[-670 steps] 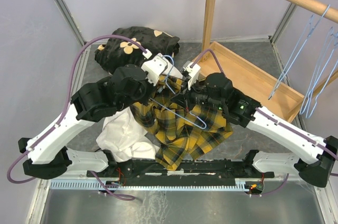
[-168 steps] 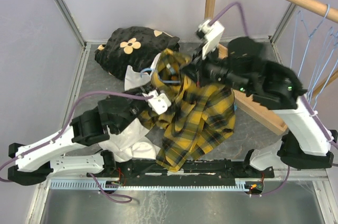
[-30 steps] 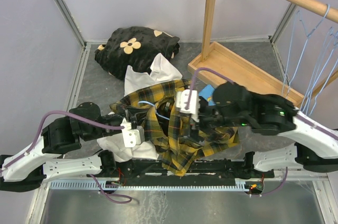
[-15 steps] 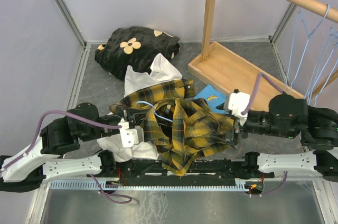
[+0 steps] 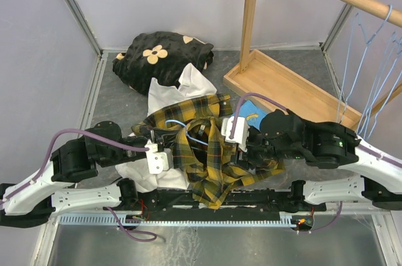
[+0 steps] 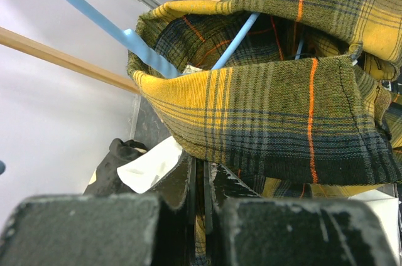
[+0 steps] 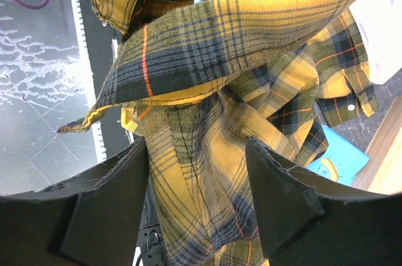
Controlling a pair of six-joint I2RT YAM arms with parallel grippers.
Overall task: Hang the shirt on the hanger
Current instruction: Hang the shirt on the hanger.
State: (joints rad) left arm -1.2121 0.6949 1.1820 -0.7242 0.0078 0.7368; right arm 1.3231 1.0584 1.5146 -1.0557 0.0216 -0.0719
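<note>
The right claw has swung back left over the shirt, which is held up bunched near-centre above the counter around the hanger. This claw stands spread astride the cloth. The left claw is pressed together, pinching the shirt.

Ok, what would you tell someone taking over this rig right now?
Left end effector: shut, apparently on a fold of the shirt at the side nearest that arm.
Right end effector: open, with shirt cloth lying in the gap, not gripped.
Things: the shirt is held up off the table between the arms. The hanger runs into its neck area, mostly covered.
Done: the hanger is partly inside the shirt. Whether either shoulder is seated cannot be told.
Left: probably close the right grip, draw the shirt over both hanger ends, then straighten it.
</note>
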